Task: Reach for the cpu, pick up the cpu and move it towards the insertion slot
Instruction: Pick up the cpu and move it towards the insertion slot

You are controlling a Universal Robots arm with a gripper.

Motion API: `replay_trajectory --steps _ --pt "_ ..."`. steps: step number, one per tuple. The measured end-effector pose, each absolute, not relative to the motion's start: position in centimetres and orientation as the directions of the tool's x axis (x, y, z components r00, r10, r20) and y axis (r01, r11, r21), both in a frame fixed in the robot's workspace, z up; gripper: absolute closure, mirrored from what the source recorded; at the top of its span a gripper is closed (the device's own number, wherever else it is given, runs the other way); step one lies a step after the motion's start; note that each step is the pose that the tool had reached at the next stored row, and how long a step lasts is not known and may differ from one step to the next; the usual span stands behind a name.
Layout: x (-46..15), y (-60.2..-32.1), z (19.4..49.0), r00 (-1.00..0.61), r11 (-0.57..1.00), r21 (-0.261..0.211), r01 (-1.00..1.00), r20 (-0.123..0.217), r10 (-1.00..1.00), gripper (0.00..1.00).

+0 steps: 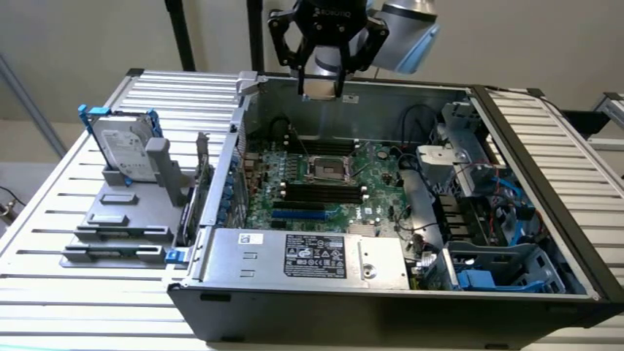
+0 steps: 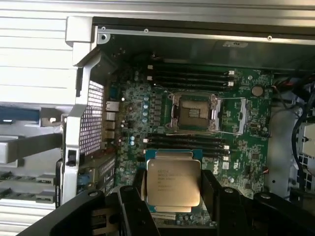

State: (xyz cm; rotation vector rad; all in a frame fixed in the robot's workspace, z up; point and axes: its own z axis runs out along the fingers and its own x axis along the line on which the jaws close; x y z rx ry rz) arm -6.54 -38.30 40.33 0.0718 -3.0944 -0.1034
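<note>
Exterior view: the claw (image 1: 323, 86) hangs above the far rim of the open case (image 1: 390, 307), its fingers closed on the cpu (image 1: 321, 95), a small grey piece at their tips. The slot (image 1: 326, 170) lies below on the board (image 1: 322, 186), between the memory banks, nearer the case's far wall than its front.

Wrist view: the cpu (image 2: 173, 183) sits pinched between the two fingers (image 2: 212, 189), lifted clear. The slot (image 2: 194, 111) lies open, empty. By my judgement, reaching and lifting are done; the carry towards the slot is unfinished.
</note>
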Motion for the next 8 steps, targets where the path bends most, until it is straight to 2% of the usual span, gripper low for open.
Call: replay_trajectory --steps 8 --pt "-5.0 -35.4 39.4 -0.998 0.997 0.067 -0.045 0.043 -0.048 0.45"
